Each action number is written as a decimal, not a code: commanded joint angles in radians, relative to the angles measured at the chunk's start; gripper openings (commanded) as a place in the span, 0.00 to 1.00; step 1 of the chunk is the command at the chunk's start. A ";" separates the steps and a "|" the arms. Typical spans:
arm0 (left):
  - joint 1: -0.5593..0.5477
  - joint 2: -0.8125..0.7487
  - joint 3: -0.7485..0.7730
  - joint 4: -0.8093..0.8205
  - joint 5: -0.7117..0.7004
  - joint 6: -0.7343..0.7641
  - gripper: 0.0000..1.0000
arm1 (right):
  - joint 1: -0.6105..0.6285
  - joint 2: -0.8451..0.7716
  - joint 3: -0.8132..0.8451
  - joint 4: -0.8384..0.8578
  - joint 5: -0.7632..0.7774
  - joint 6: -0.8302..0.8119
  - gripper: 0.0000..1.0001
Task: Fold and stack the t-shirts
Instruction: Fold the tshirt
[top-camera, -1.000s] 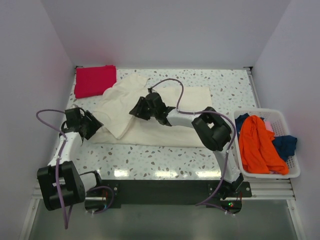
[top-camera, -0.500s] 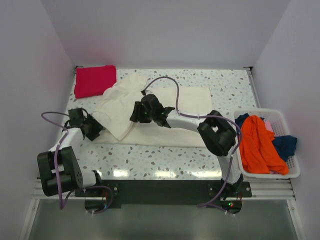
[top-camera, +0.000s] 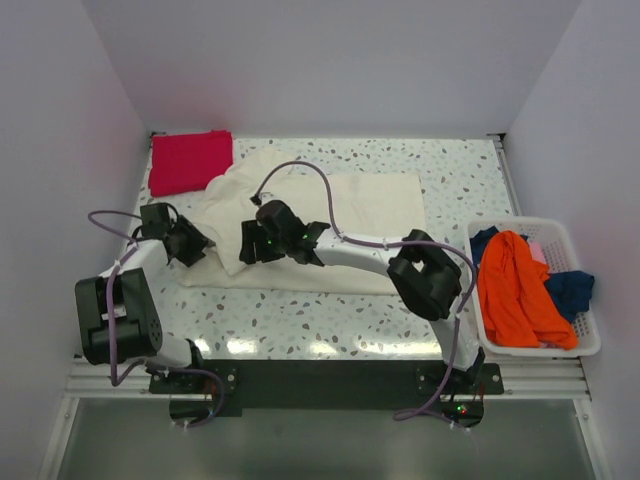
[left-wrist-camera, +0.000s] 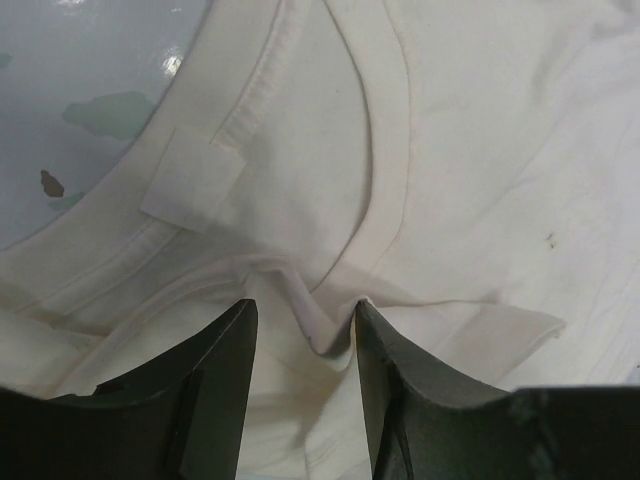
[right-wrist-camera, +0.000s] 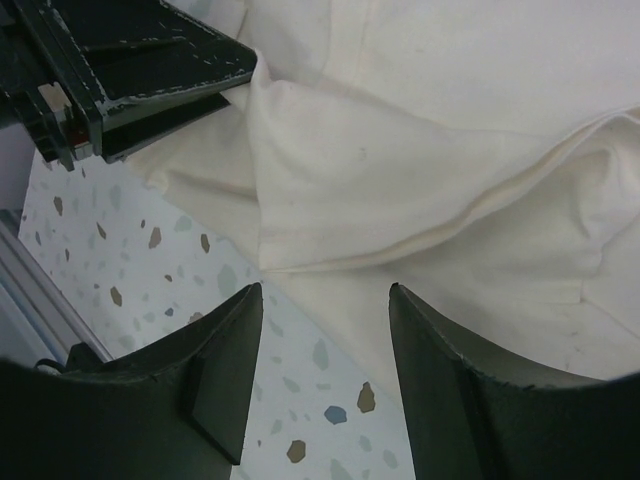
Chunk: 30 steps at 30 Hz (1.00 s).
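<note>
A large cream t-shirt (top-camera: 340, 215) lies spread over the middle of the table, its left part folded over. A red t-shirt (top-camera: 190, 160) lies folded at the back left. My left gripper (top-camera: 200, 247) is at the cream shirt's left edge. In the left wrist view it (left-wrist-camera: 303, 310) is open, straddling a raised ridge of cream cloth (left-wrist-camera: 480, 150) just below the collar (left-wrist-camera: 385, 150); the ridge touches the right finger. My right gripper (top-camera: 244, 244) is open over the shirt's near edge. Between its fingers (right-wrist-camera: 325, 290) only cloth edge (right-wrist-camera: 430, 130) and table show.
A white basket (top-camera: 590, 345) at the right edge holds an orange t-shirt (top-camera: 510, 285) and a blue one (top-camera: 570, 290). The speckled table (top-camera: 300, 315) shows in front of the cream shirt. The left gripper's body (right-wrist-camera: 150, 80) sits close by in the right wrist view.
My right gripper slid left and nearer along the cream shirt and opened wider. My left gripper moved up to the shirt's left edge and its jaws narrowed around a ridge of cloth.
</note>
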 joint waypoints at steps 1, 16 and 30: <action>-0.009 0.024 0.054 0.063 0.028 -0.018 0.49 | 0.001 0.031 0.045 -0.029 0.010 -0.034 0.57; -0.014 0.126 0.144 0.101 0.054 -0.045 0.49 | 0.005 0.151 0.206 -0.108 0.059 -0.063 0.57; -0.025 0.115 0.239 0.061 0.076 -0.009 0.56 | -0.057 0.191 0.272 -0.105 0.075 0.053 0.00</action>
